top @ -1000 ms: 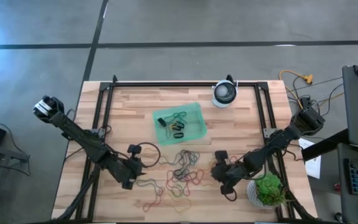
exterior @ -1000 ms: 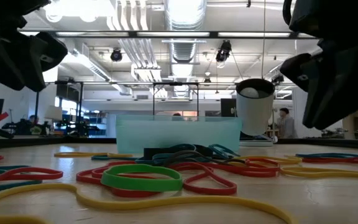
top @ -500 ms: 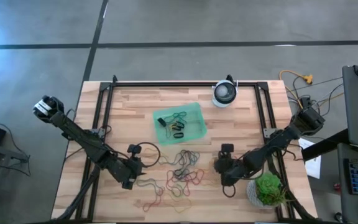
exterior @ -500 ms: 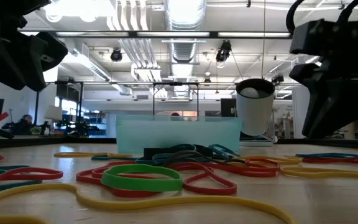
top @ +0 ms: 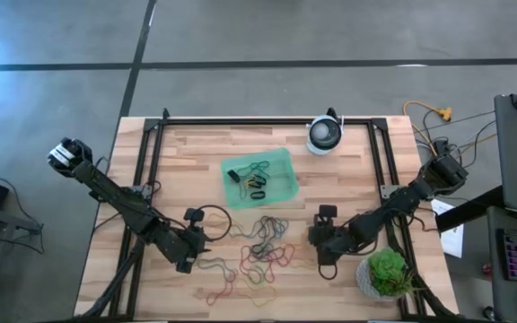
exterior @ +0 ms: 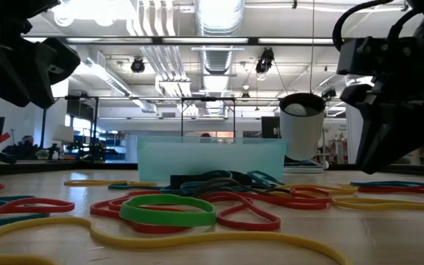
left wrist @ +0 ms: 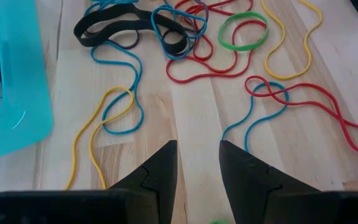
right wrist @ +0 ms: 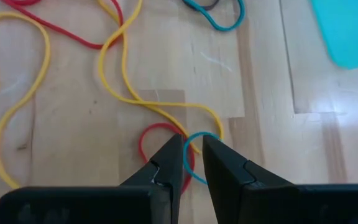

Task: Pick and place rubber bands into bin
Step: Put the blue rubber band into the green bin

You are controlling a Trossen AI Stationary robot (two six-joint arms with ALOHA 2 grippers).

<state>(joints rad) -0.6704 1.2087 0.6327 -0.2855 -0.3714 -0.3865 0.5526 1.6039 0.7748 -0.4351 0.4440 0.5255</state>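
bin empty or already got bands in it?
Not empty. The high view shows the bin holding a few rubber bands, some dark and thick; most bands still lie loose on the table.

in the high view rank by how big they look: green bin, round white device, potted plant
1. green bin, clearly largest
2. potted plant
3. round white device
The last two look close in size, so their order is unsure.

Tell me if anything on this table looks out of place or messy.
Most rubber bands lie tangled loose on the wood, outside the bin, which holds only a few. A potted plant sits at the table's corner beside the right arm. Nothing looks damaged.
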